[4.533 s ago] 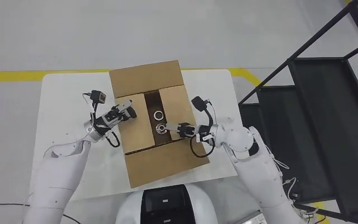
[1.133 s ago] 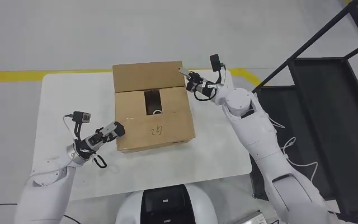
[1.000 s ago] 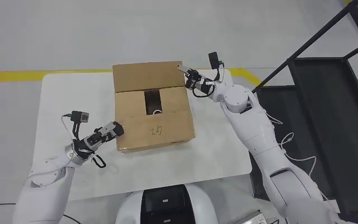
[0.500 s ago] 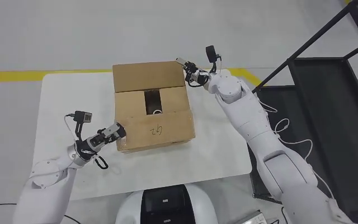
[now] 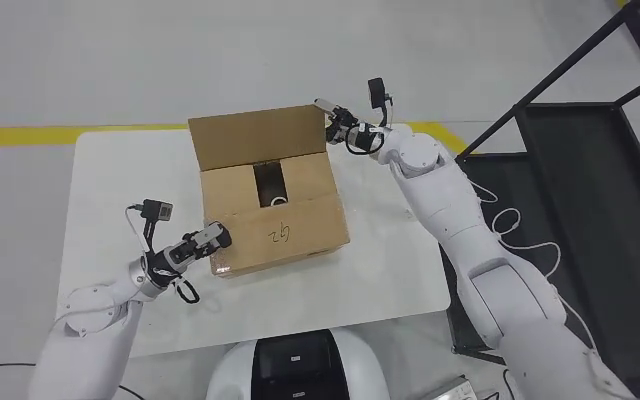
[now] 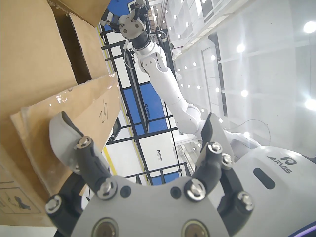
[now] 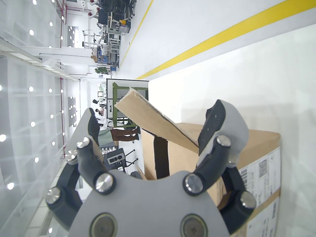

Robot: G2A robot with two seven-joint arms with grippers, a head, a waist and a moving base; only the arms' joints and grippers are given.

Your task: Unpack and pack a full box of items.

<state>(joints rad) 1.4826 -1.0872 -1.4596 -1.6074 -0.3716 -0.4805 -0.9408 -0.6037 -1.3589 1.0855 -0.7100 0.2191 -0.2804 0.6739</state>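
Observation:
A brown cardboard box (image 5: pixel 285 225) stands mid-table. Its near flap (image 5: pixel 280 232) lies down, with a handwritten mark on it. The far flap (image 5: pixel 258 138) stands raised and tilted. A dark gap (image 5: pixel 267 180) between the side flaps shows a pale ring-like item inside. My left gripper (image 5: pixel 215 240) is open at the box's front-left corner; one fingertip (image 6: pixel 61 129) rests against the near flap (image 6: pixel 96 109). My right gripper (image 5: pixel 330 110) is open at the far flap's right end. In the right wrist view that flap (image 7: pixel 150 119) lies between the fingers of the right gripper (image 7: pixel 153 124).
The white table (image 5: pixel 110 190) has free room left and right of the box. A yellow floor line (image 5: pixel 60 134) runs behind the table. A black metal stair frame (image 5: pixel 560 170) stands close to the table's right side.
The far flap, lying flat half a second ago, now stands raised beside my right gripper. My left gripper moved in to the box's front-left corner. Earlier still, the near and far flaps were open.

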